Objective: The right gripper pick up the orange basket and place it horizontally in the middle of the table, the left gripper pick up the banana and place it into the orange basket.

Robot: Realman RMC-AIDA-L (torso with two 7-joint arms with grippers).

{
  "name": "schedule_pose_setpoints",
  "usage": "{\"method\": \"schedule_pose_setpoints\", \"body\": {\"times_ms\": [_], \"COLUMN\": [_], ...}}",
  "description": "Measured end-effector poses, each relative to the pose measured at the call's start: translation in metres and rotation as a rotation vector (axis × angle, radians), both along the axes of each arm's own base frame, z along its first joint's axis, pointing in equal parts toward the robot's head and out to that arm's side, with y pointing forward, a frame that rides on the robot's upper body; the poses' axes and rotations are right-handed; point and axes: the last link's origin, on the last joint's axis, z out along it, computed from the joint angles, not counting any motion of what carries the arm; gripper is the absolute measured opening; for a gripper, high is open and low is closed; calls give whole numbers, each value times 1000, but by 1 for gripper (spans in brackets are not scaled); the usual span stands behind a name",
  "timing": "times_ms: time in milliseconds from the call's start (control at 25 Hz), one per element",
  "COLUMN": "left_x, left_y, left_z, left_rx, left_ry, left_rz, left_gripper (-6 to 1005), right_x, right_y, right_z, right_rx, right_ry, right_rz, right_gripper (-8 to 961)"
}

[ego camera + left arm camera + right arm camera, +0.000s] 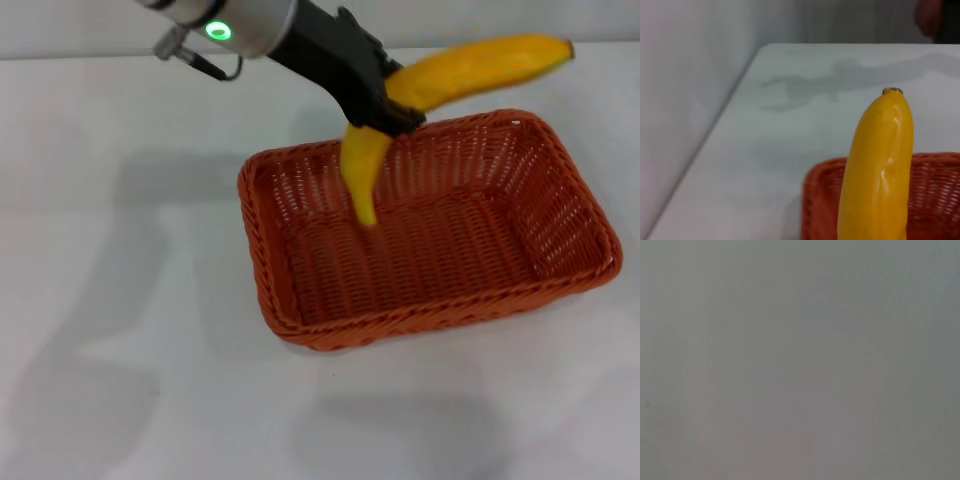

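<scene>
The orange basket (430, 235) lies lengthwise across the middle of the white table (130, 300). Above its back rim my left gripper (385, 100) is shut on the yellow banana (470, 68), gripping it at its bend. One end of the banana points down into the basket, the other sticks up to the right. In the left wrist view the banana (879, 170) fills the foreground with the basket's rim (825, 190) behind it. The right gripper is out of view; its wrist view shows only a plain grey surface.
The table's left edge (715, 135) meets a pale wall in the left wrist view. Bare white tabletop surrounds the basket on all sides.
</scene>
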Motion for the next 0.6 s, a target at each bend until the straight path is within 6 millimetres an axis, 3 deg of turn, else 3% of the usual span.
{"method": "schedule_pose_setpoints", "body": {"times_ms": [360, 600], "left_x": [-6, -9], "left_y": [-4, -6], "left_z": [0, 4], "left_rx": [-10, 9], "left_ry": [-10, -18], "left_rz": [3, -17], "left_gripper": [533, 733], "right_x": [-1, -1], "right_y": [0, 0], "right_z": [0, -1], "right_rx": [0, 2], "right_ry": [-2, -1], "right_rz": [6, 8], "right_gripper": [857, 856]}}
